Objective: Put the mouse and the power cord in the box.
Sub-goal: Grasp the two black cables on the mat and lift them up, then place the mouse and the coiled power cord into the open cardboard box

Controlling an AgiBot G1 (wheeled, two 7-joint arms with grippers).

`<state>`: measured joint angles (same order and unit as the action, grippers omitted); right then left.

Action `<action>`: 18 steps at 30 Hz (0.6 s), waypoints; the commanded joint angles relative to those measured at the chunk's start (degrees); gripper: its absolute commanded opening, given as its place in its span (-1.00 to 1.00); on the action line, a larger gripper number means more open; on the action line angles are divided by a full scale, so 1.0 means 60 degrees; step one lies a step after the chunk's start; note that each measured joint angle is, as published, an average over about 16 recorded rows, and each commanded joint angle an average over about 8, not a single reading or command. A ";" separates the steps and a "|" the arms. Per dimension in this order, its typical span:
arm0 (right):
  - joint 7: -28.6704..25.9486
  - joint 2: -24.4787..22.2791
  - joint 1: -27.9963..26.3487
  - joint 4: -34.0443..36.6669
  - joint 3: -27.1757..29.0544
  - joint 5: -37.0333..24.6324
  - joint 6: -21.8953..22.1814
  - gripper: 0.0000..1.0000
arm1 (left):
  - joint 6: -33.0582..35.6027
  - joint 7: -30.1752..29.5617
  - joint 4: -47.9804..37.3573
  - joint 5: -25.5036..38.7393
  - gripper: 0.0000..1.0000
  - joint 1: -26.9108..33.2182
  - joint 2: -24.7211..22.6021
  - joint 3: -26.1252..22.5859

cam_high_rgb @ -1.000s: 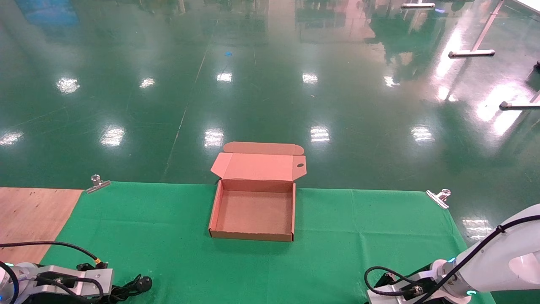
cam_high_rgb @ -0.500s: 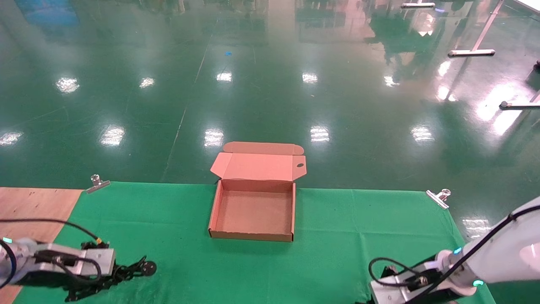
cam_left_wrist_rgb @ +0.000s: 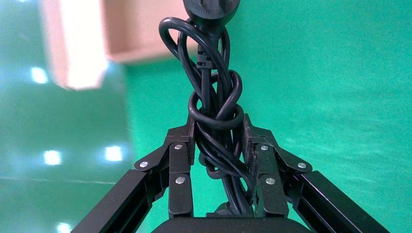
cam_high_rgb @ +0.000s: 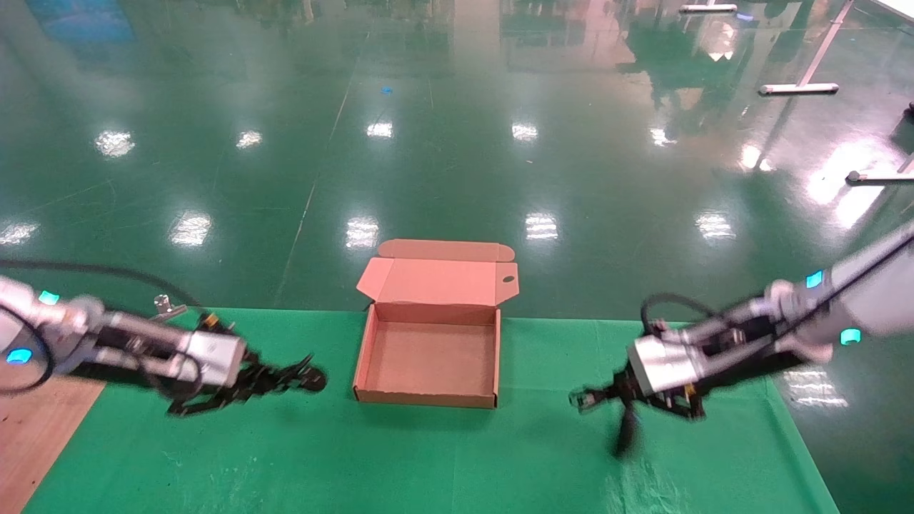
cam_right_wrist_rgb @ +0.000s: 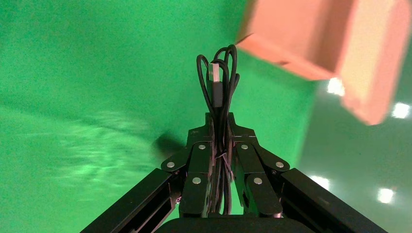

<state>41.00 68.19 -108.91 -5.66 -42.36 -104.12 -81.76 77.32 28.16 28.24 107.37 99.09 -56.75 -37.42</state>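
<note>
The power cord (cam_left_wrist_rgb: 214, 104), a knotted black bundle with its round plug (cam_high_rgb: 312, 380) pointing toward the box (cam_high_rgb: 428, 357), sits between the fingers of the left end effector (cam_left_wrist_rgb: 219, 145), which is clamped on it above the desk (cam_high_rgb: 443, 457), left of the box. The right end effector (cam_right_wrist_rgb: 220, 141) is closed on a thin looped cable (cam_right_wrist_rgb: 218, 87), right of the box; the mouse itself dangles below it. The box stands open, lid back.
</note>
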 commanded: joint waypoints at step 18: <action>-0.1133 0.1684 -0.0252 -0.1154 0.0115 0.0473 0.3368 -1.00 | -0.2199 0.2441 -0.1804 -0.0705 -1.00 0.0898 -0.2256 0.0478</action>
<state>33.94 78.09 -110.73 -12.51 -42.26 -101.36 -62.99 63.32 42.40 18.11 103.48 103.93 -70.14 -34.72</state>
